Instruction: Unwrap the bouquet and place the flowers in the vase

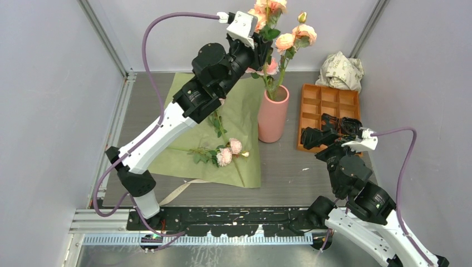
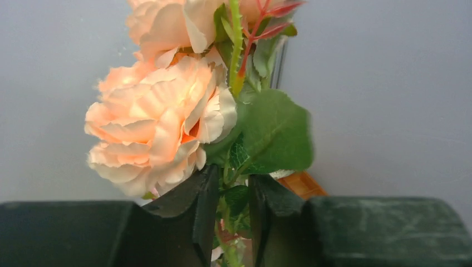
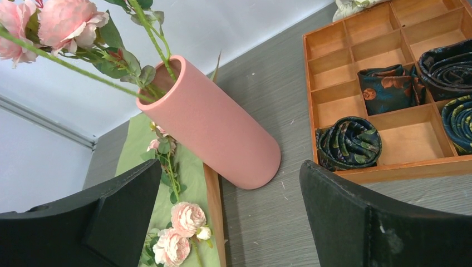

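Note:
The salmon-pink vase (image 1: pixel 273 117) (image 3: pixel 211 128) stands upright at the table's middle, with several pink and peach flowers (image 1: pixel 284 39) in it. High above its mouth, my left gripper (image 1: pixel 261 49) (image 2: pixel 232 211) has its fingers a little apart around a green stem, with a peach rose (image 2: pixel 156 128) just beyond them; the gap is wider than the stem. The bouquet's paper (image 1: pixel 239 105) lies spread flat, olive side up. More roses (image 1: pixel 228 151) (image 3: pixel 186 219) lie on it. My right gripper (image 1: pixel 311 136) (image 3: pixel 228 172) hovers wide open and empty, right of the vase.
An orange compartment tray (image 1: pixel 328 100) (image 3: pixel 389 167) with rolled dark ties sits right of the vase. Crumpled white printed paper (image 1: pixel 340 69) lies at the back right corner. A beige ribbon (image 1: pixel 178 192) trails off the paper's near edge. Grey walls enclose the table.

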Controlling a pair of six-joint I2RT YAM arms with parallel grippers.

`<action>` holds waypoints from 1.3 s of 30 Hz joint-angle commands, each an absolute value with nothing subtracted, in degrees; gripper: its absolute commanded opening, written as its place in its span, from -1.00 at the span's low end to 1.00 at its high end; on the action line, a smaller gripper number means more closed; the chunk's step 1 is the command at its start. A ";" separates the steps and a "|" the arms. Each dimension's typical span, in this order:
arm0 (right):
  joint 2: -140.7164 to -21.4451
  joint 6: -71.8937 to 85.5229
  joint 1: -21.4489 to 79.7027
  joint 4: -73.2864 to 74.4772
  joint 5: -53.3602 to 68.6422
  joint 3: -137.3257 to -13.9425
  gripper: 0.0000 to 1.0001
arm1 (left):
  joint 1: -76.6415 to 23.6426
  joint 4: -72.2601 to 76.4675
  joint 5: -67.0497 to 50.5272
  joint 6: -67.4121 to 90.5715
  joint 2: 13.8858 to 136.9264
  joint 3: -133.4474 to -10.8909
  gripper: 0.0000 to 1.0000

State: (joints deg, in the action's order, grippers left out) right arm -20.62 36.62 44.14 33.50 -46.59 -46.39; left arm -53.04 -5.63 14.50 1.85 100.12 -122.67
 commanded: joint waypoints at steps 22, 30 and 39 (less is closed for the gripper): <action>-25.46 35.50 44.30 29.06 -42.87 -48.19 0.99 | -52.39 -23.49 19.51 16.28 90.03 -127.56 0.29; -29.93 31.99 44.38 24.83 -36.79 -51.94 0.99 | -52.23 -29.76 40.80 15.29 76.72 -103.72 0.29; -36.18 30.09 44.34 23.50 -23.58 -60.44 0.99 | -49.86 -36.25 38.89 18.05 74.23 -83.96 0.26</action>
